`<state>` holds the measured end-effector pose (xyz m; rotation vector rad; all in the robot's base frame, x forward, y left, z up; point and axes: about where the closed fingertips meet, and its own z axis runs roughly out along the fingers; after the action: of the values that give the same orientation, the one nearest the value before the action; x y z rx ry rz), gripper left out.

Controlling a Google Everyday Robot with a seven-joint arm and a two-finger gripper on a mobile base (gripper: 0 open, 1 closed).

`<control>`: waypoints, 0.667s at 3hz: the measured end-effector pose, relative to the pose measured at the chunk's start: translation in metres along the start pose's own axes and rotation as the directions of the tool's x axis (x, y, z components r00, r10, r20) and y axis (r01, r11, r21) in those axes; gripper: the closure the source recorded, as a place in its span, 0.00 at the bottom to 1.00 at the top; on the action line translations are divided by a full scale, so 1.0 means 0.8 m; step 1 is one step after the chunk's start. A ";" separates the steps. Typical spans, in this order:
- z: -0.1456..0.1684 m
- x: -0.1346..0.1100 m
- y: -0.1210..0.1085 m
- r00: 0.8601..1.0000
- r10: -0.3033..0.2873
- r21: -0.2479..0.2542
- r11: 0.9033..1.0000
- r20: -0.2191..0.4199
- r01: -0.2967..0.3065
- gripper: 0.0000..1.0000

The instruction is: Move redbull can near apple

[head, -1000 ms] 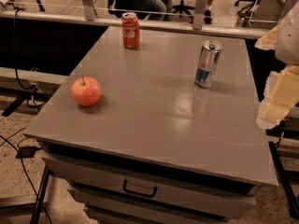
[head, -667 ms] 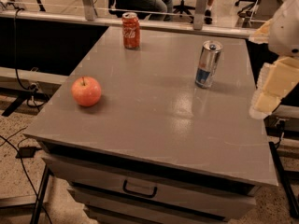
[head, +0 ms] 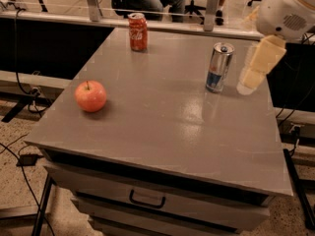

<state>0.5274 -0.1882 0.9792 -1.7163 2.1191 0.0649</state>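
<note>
Redbull can (head: 219,68) is standing upright in the upper right of the frame on the grey table (head: 162,132). It is well apart from the apple (head: 90,96), which is sitting at the left of the frame, close to the table's left edge. The gripper (head: 256,68) is hanging just to the right of the can, near it but apparently not touching. Whether the claw is apart or together cannot be told from this view, and no object is showing in it.

Findings on risk, as judgement only:
- The can is tall and slim. A sideways brush during the approach is likely to tip it, and it is standing near the table's right edge, so a toppled can may roll off.
- A grasp taken too high or off-centre is risking a tilt during the carry across the table.
- The Coke can (head: 138,32) at the upper centre of the frame is the wrong target. It is lying away from the direct path to the apple, so a collision looks unlikely.
- The apple is round and unrestrained. A nudge during placement may send it rolling towards the left edge.
</note>
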 end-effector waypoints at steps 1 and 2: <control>0.027 -0.015 -0.039 0.998 0.031 -0.011 0.999 0.055 -0.031 0.00; 0.053 -0.015 -0.071 0.995 0.073 -0.015 0.997 0.072 -0.072 0.00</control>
<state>0.5950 -0.1781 0.9567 -1.6187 2.1319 0.1584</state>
